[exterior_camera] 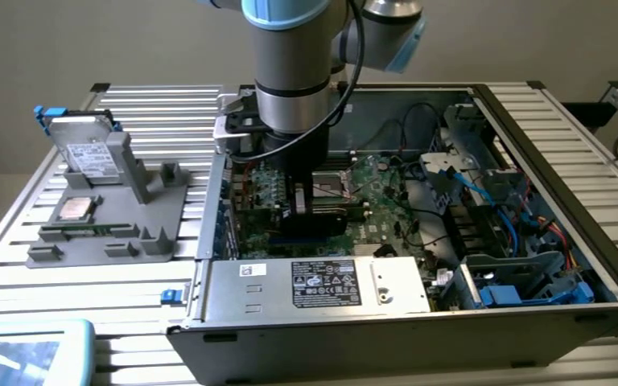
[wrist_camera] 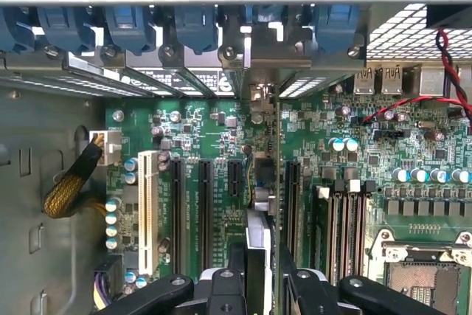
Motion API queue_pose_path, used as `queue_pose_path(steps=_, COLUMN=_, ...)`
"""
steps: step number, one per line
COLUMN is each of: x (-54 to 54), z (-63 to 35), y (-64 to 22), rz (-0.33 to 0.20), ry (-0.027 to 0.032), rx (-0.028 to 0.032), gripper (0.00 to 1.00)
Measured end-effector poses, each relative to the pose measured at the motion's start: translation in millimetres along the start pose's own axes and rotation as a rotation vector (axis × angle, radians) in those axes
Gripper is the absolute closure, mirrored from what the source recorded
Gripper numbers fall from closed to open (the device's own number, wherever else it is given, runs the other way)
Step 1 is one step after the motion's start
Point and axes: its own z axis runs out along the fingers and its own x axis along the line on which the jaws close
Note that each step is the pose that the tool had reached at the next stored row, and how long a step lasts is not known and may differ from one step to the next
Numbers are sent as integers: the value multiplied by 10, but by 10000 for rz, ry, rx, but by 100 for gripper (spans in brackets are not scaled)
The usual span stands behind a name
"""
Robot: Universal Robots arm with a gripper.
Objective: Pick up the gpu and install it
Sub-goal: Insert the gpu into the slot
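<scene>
The gpu is seen edge-on as a thin card running from between my fingers toward the case's rear wall, its silvery bracket end at the slot openings. My gripper is shut on it, a black finger on either side. The card stands upright over the green motherboard, parallel to the black expansion slots; whether it sits in a slot I cannot tell. In the exterior view my gripper reaches down into the open computer case, with the dark gpu low over the board.
Blue retention clips line the rear wall. A white slot and yellow-sleeved cable lie to one side, the CPU socket to the other. Outside the case, a grey fixture holds a hard drive, a processor and a memory stick.
</scene>
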Motion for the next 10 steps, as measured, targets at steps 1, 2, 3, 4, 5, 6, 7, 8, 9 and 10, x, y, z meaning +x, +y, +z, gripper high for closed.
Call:
queue_pose_path(steps=1, x=0, z=2, y=0, rz=0, ry=0, rx=0, gripper=73)
queue_pose_path(steps=2, x=0, z=3, y=1, rz=1, ry=1, rx=-1, gripper=73)
queue_pose_path(steps=3, x=0, z=3, y=1, rz=0, ry=2, rx=-1, gripper=73)
queue_pose_path(steps=4, x=0, z=4, y=1, rz=0, ry=2, rx=-1, gripper=73)
queue_pose_path(steps=5, x=0, z=4, y=1, rz=0, ry=2, rx=-1, gripper=73)
queue_pose_path(steps=6, x=0, z=5, y=2, rz=0, ry=1, rx=-1, gripper=73)
queue_pose_path(steps=7, x=0, z=8, y=5, rz=2, ry=-1, rx=2, gripper=73)
queue_pose_path(steps=8, x=0, z=9, y=6, rz=1, ry=0, rx=1, gripper=73)
queue_pose_path(steps=9, x=0, z=9, y=6, rz=1, ry=1, rx=1, gripper=73)
queue_pose_path(steps=10, x=0, z=9, y=6, rz=1, ry=1, rx=1, gripper=73)
